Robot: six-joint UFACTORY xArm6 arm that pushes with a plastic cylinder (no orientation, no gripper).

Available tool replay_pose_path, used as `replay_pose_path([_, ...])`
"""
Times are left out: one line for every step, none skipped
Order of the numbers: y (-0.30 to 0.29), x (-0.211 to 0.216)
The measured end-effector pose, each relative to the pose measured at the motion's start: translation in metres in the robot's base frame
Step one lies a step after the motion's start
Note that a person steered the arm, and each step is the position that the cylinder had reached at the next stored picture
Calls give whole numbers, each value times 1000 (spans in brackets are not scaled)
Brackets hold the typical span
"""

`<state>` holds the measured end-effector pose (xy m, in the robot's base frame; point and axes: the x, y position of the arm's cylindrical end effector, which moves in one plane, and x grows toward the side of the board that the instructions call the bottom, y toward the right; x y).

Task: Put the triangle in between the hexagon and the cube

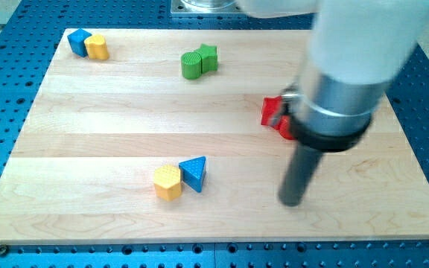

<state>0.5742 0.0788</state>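
A blue triangle block [194, 173] lies at the lower middle of the wooden board, touching a yellow hexagon block [167, 182] on its left. A blue cube [79, 41] sits at the view's top left, touching a yellow block [97, 47] on its right. My tip [292, 201] rests on the board well to the right of the blue triangle, about 130 pixels away, touching no block.
Two green blocks [199, 61] sit together at the top middle. Red blocks [275, 115] lie at the right, partly hidden behind the arm's body. The board [88, 134] is ringed by a blue perforated base [6, 246].
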Motion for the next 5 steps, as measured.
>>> replay_pose_path([-66, -24])
replay_pose_path([-130, -65])
replay_pose_path([-131, -64])
replay_pose_path([-129, -39])
replay_pose_path([-197, -44])
